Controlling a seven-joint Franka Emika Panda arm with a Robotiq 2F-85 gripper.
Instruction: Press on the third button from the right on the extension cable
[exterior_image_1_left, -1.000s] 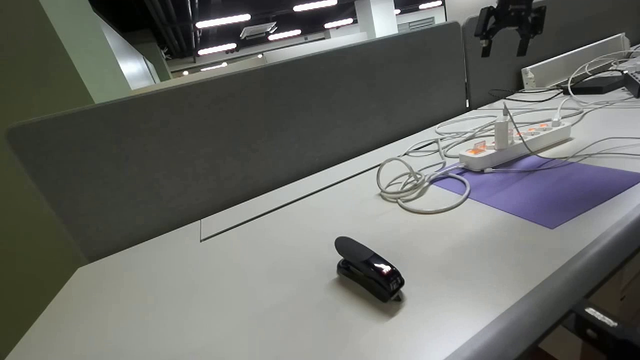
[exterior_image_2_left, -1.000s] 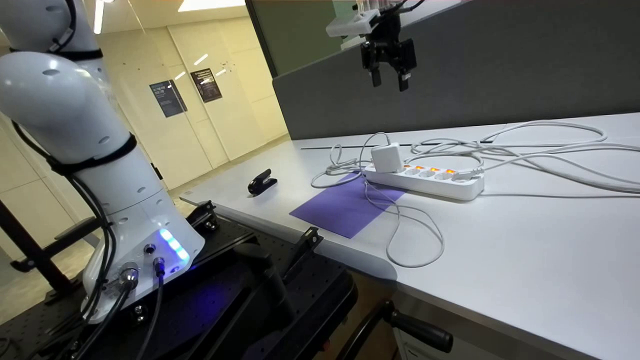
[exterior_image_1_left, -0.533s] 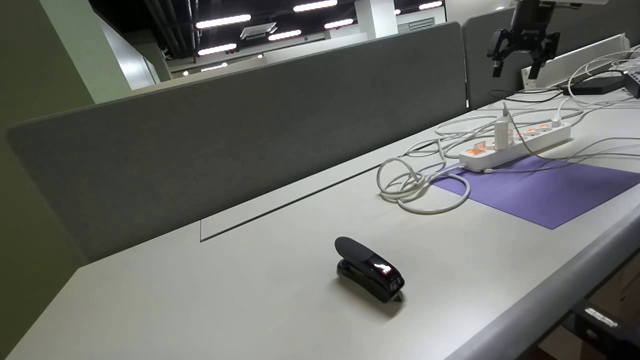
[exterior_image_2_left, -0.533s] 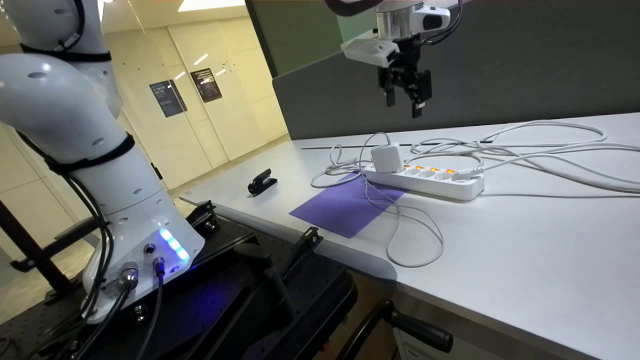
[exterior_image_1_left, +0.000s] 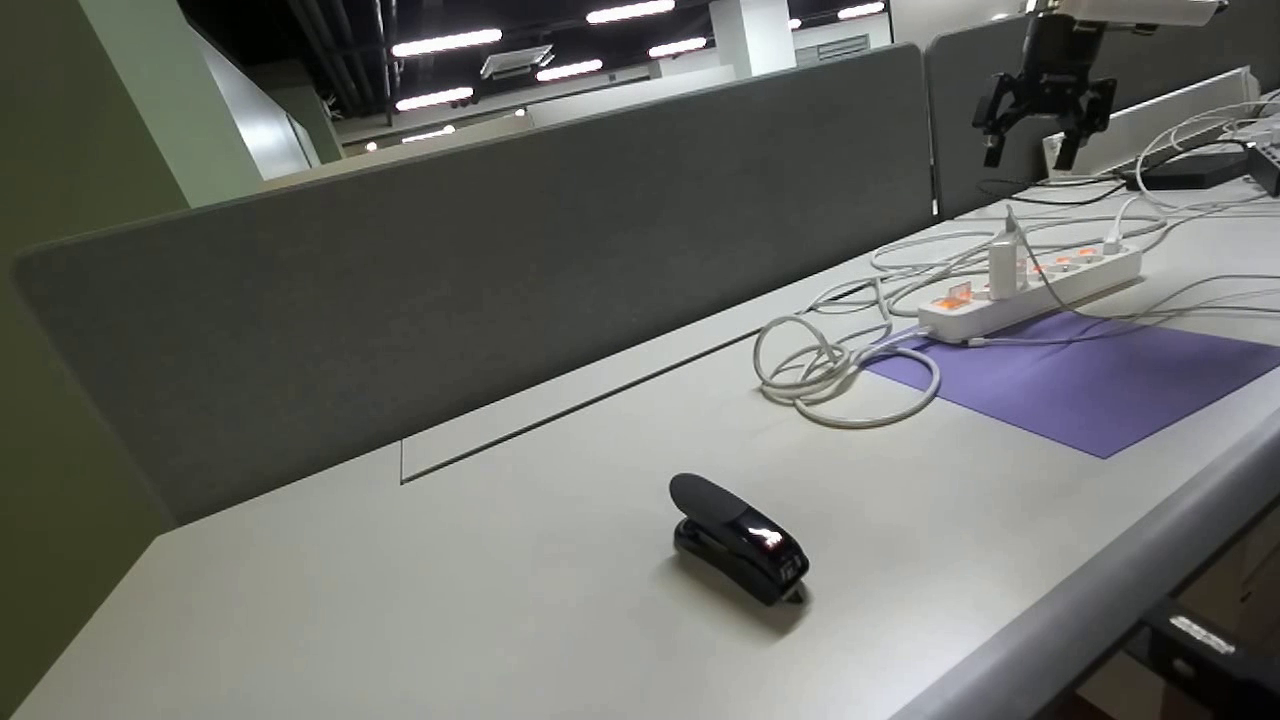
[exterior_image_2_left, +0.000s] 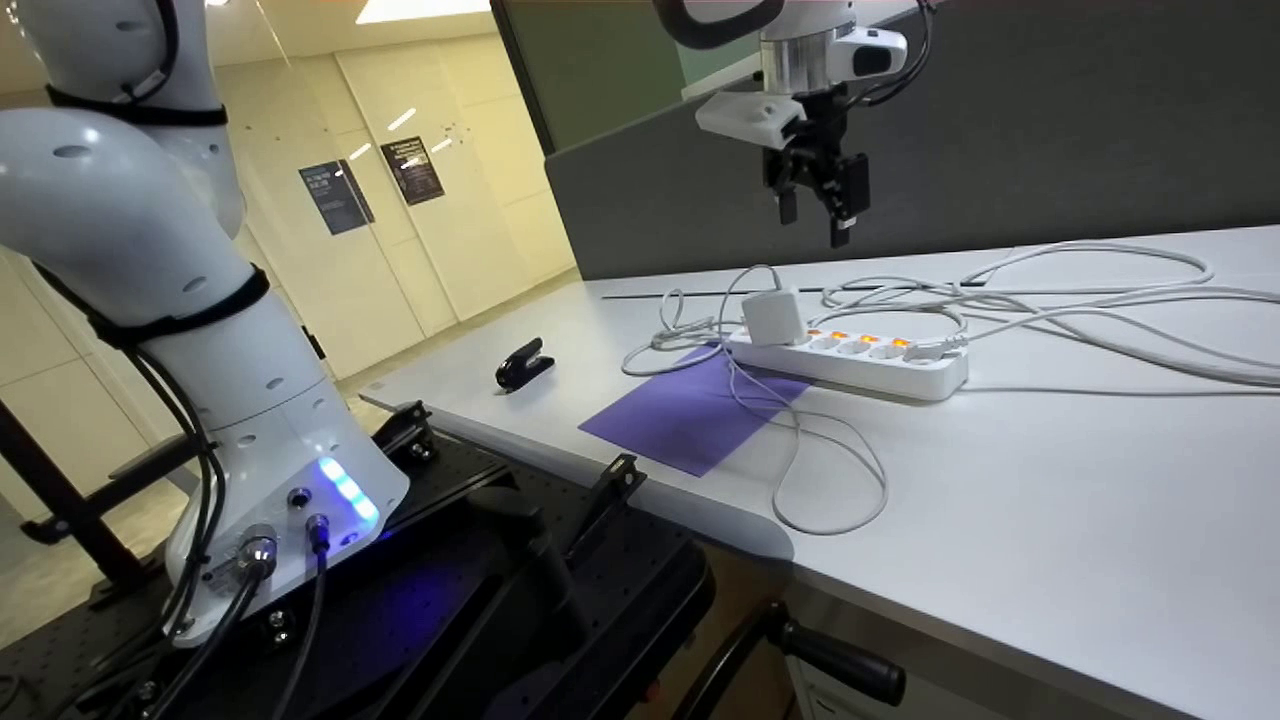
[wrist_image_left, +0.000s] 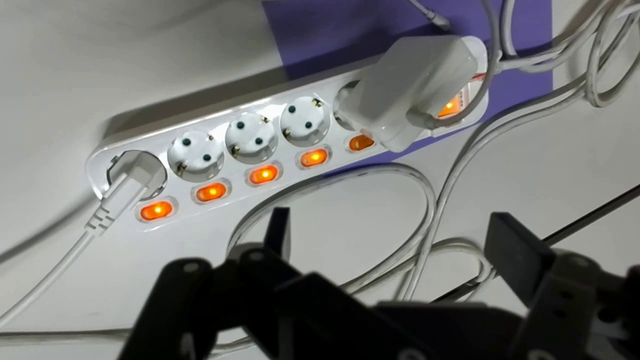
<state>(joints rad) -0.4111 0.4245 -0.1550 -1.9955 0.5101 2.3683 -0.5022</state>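
Note:
The extension cable is a white power strip, seen in the wrist view (wrist_image_left: 230, 171) and in both exterior views (exterior_image_1_left: 1085, 283) (exterior_image_2_left: 860, 375). In the wrist view its small orange switches form a slanted row: end switch (wrist_image_left: 156, 210), second (wrist_image_left: 211, 192), third (wrist_image_left: 263, 174), fourth (wrist_image_left: 314, 157), all glowing, and a darker one (wrist_image_left: 361, 142) partly under a white adapter. A larger lit switch (wrist_image_left: 450, 106) sits at the far end. My gripper (wrist_image_left: 392, 227) is open and empty. It hangs well above the strip in both exterior views (exterior_image_1_left: 1029, 160) (exterior_image_2_left: 814, 227), touching nothing.
The white adapter (wrist_image_left: 415, 85) stands tall on the strip. A white plug (wrist_image_left: 131, 182) fills the end socket. Loose cords (wrist_image_left: 430, 200) loop beside the strip. A purple sheet (exterior_image_2_left: 690, 410) lies partly under it. A black stapler (exterior_image_1_left: 740, 540) and a grey divider (exterior_image_2_left: 1000, 150) are nearby.
My gripper has come down from higher up toward the strip, shifting right in both exterior views. Over the last half second it sinks only slightly. The fingers stay open; the strip has not moved.

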